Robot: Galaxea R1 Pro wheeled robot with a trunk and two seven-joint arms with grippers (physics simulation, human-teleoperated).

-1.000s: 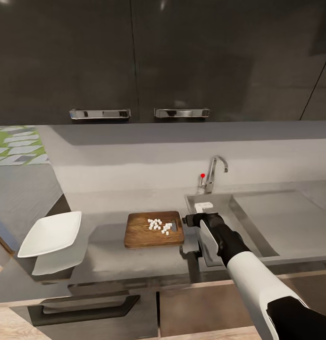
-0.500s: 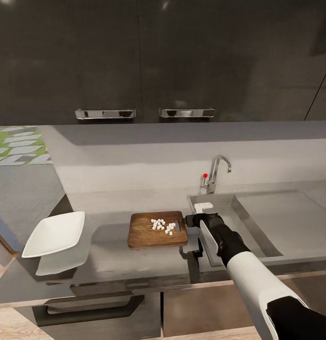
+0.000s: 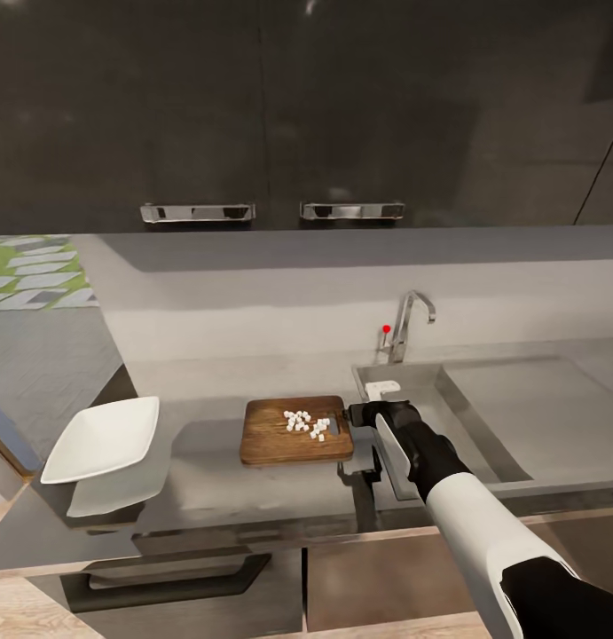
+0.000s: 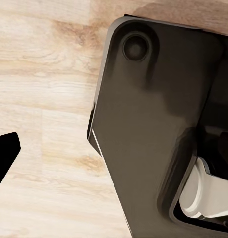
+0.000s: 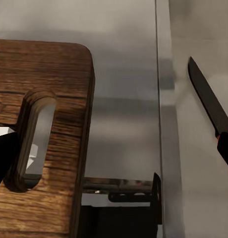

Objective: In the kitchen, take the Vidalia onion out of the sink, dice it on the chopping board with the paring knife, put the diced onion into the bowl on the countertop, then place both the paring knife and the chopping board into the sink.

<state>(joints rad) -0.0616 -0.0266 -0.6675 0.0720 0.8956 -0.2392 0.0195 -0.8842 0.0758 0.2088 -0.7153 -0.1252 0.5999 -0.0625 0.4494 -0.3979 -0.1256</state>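
The brown chopping board (image 3: 279, 437) lies on the grey countertop (image 3: 208, 479), left of the sink (image 3: 483, 417). The Vidalia onion is now diced onion (image 3: 306, 424), tiny white cubes on the board's right half. My right gripper (image 3: 352, 414) hovers open at the board's right edge, with one finger (image 5: 4, 157) over the handle slot (image 5: 34, 139). The paring knife (image 5: 208, 101) lies loose on the steel past the sink rim, its dark blade pointing away and its red handle by my other finger. The white bowl (image 3: 102, 439) sits at the far left. A left gripper fingertip (image 4: 4, 156) hangs over wooden floor.
A chrome tap (image 3: 411, 321) with a tiny red knob (image 3: 386, 328) stands behind the basin. The flat drainboard (image 3: 528, 404) stretches to the right. Dark wall cupboards (image 3: 271, 115) hang overhead. A small white block (image 3: 383, 388) shows just beyond the gripper. Drawers run below the counter edge.
The whole picture slid slightly rightward a second ago, so the camera moved. My right arm, the board and the cubes hold the same relative places.
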